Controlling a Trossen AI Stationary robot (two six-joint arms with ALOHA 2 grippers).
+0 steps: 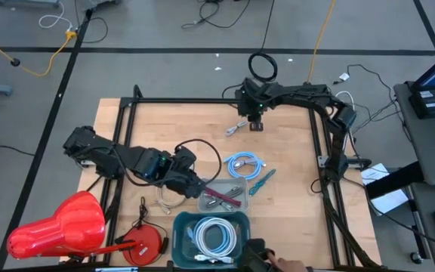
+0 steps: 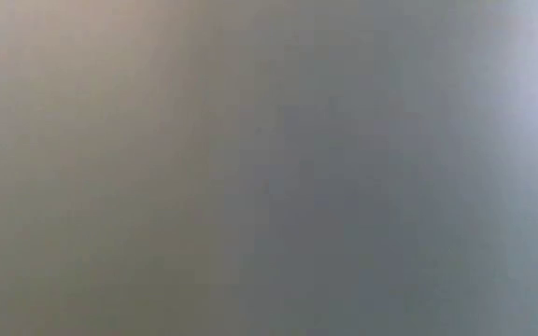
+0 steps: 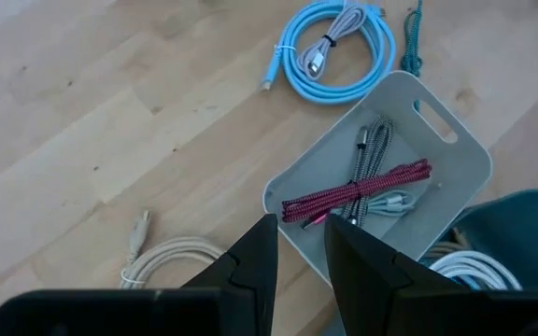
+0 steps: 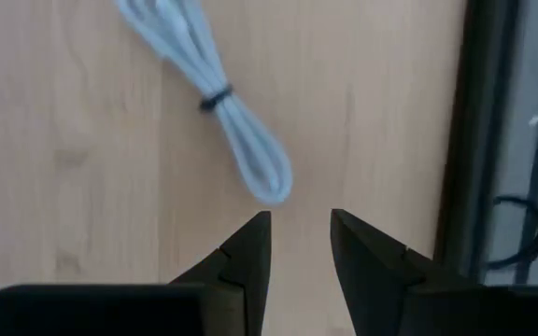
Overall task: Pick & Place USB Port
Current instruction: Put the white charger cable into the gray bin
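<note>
1. Dark fingers of the left gripper (image 3: pixel 301 245) hang apart with nothing between them, high above the far left corner of the pale grey plastic tray (image 3: pixel 456 140).
2. Inside that tray lie a red braided USB cable (image 3: pixel 355 191) and a grey braided cable (image 3: pixel 374 168), crossing each other.
3. Beyond the tray on the wooden table (image 1: pixel 172 128), a light blue coiled cable (image 3: pixel 339 47) rests near its far corner; a cream coiled cable (image 3: pixel 171 257) lies beside its left side.
4. Across the table, well apart from the tray, the right gripper (image 4: pixel 299 233) hovers released just short of a pale bundled cable (image 4: pixel 222 112) bound with a dark tie.
5. Next to the tray sits a teal bin (image 1: pixel 183 227) of white cable.
</note>
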